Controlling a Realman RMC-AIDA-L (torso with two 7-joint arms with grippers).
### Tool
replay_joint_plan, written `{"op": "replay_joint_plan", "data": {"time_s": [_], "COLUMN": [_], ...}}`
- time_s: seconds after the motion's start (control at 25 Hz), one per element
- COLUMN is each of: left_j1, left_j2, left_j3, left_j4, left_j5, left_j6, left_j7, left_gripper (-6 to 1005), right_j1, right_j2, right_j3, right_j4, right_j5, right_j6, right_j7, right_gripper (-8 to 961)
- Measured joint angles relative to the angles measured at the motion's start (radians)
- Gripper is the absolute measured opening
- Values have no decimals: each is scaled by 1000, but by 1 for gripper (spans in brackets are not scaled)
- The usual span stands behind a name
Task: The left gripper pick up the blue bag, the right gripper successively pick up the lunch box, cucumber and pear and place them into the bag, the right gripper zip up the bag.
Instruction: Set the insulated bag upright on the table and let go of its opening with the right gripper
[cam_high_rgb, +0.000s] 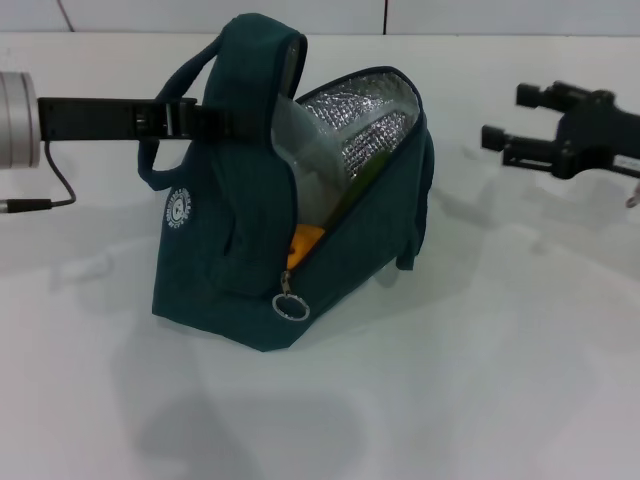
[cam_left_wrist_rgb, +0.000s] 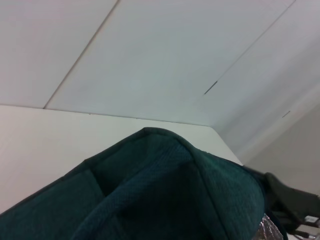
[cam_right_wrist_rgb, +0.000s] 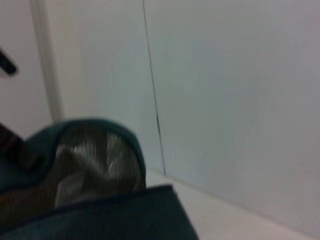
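Observation:
The blue bag (cam_high_rgb: 230, 270) stands at the table's middle, its mouth open and its silver lining (cam_high_rgb: 360, 125) showing. My left gripper (cam_high_rgb: 195, 118) reaches in from the left and is shut on the bag's top by the handle, holding it up. Inside the opening, an orange patch of the pear (cam_high_rgb: 305, 243) shows low down. A thin green strip of the cucumber (cam_high_rgb: 352, 188) runs above it, with the lunch box's clear plastic (cam_high_rgb: 305, 165) behind. The zipper ring (cam_high_rgb: 291, 305) hangs at the front low corner. My right gripper (cam_high_rgb: 508, 117) hovers open and empty to the bag's right. The bag's fabric (cam_left_wrist_rgb: 150, 195) fills the lower part of the left wrist view. The bag's lining (cam_right_wrist_rgb: 95, 155) shows in the right wrist view.
The white table (cam_high_rgb: 480, 380) spreads around the bag, with a white panelled wall (cam_high_rgb: 450, 15) behind it. In the left wrist view, the right gripper (cam_left_wrist_rgb: 292, 200) shows beyond the bag.

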Motion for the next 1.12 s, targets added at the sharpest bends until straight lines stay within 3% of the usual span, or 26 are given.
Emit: {"op": "replay_joint_plan", "data": {"time_s": [0.12,0.44,1.0,1.12], "left_j1": [-3,-7,-7,-7], "left_j2": [-1,-1,-4,-4], "left_j3": [0,0,0,-1], "left_j4": [0,0,-14,-15], "left_j5": [0,0,-4,-5], "left_j6": [0,-1,-2,-3], "left_j7": [1,2,14,14], "left_gripper": [50,50,51,51], "right_j1": [29,66,116,122], "right_j2": [22,79,94,95], "right_j3": [0,-4,-21,-34], "right_j4": [13,27,28,28], "right_j5": [-67,-156,-162,-163], "right_j6": [21,66,172,176], "right_j7": [19,18,11,4], "right_gripper": [793,793,782,694]}}
